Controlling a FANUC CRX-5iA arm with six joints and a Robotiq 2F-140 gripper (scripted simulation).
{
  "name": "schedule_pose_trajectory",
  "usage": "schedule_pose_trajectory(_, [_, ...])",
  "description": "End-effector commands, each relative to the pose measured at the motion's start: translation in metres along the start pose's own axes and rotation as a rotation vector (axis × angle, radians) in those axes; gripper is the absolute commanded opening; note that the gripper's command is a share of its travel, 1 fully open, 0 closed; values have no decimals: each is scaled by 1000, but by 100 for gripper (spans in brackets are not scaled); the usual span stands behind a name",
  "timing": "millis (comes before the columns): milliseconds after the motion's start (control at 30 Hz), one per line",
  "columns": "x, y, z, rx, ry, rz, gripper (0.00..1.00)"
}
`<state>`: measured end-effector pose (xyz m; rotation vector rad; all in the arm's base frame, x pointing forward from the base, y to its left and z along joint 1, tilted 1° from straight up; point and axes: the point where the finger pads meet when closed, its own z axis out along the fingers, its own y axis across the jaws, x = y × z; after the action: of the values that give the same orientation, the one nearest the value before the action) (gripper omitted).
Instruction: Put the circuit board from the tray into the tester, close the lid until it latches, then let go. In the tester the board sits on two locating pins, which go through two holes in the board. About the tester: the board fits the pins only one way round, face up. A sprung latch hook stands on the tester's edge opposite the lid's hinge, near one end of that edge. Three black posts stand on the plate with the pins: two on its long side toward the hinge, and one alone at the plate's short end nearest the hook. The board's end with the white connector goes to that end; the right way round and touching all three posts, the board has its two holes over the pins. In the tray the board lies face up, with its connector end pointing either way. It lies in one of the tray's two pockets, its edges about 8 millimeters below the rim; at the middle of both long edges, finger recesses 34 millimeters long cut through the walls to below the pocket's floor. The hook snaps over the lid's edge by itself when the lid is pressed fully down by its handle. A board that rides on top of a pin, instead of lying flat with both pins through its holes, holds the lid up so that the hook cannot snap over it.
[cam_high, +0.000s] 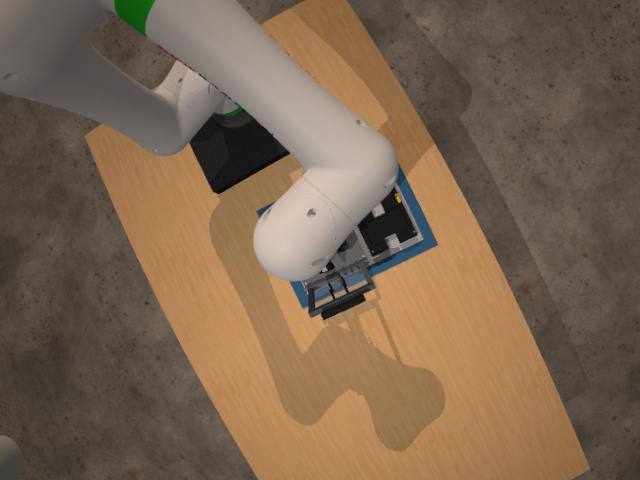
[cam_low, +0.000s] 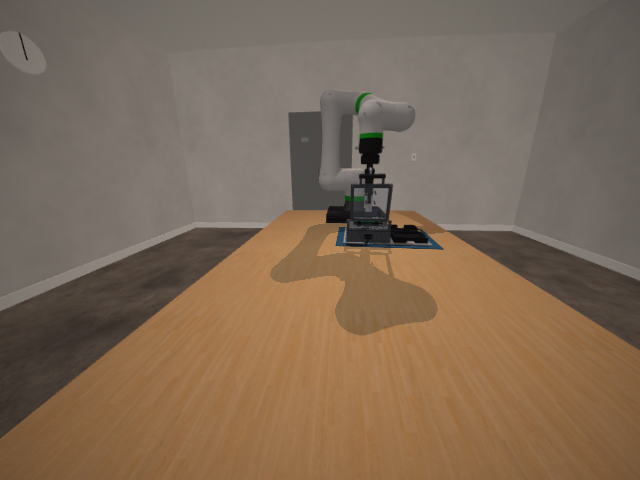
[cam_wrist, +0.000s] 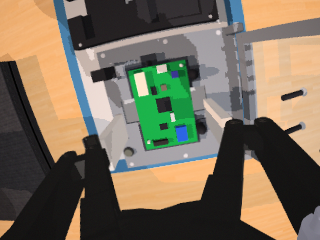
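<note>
Leaving the circuit board riding on a pin looks the main danger: it lies face up in the tester, at the centre of the wrist view, but whether both holes have dropped over their pins is too small to tell. The gripper is empty and partly open, its pads apart from the board's long edges. The white connector is toward the top of that view, on the lone post's side, so its direction seems right; a slight gap at any post could still put the holes off. If the fingers drift sideways while rising, a pad might nudge the board or catch the raised lid at the right. Later, pressing the handle off-centre or too lightly could leave the hook, upper left, unlatched; a raised board would do likewise.
</note>
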<state>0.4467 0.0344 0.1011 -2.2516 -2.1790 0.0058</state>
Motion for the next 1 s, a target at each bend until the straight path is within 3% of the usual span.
schedule_pose_trajectory(0, [0,0,-14,0,0,0,58])
schedule_pose_trajectory(333, [0,0,-74,0,0,0,58])
schedule_pose_trajectory(400, [0,0,-74,0,0,0,58])
schedule_pose_trajectory(833, [0,0,-144,0,0,0,58])
schedule_pose_trajectory(967, [0,0,-152,0,0,0,58])
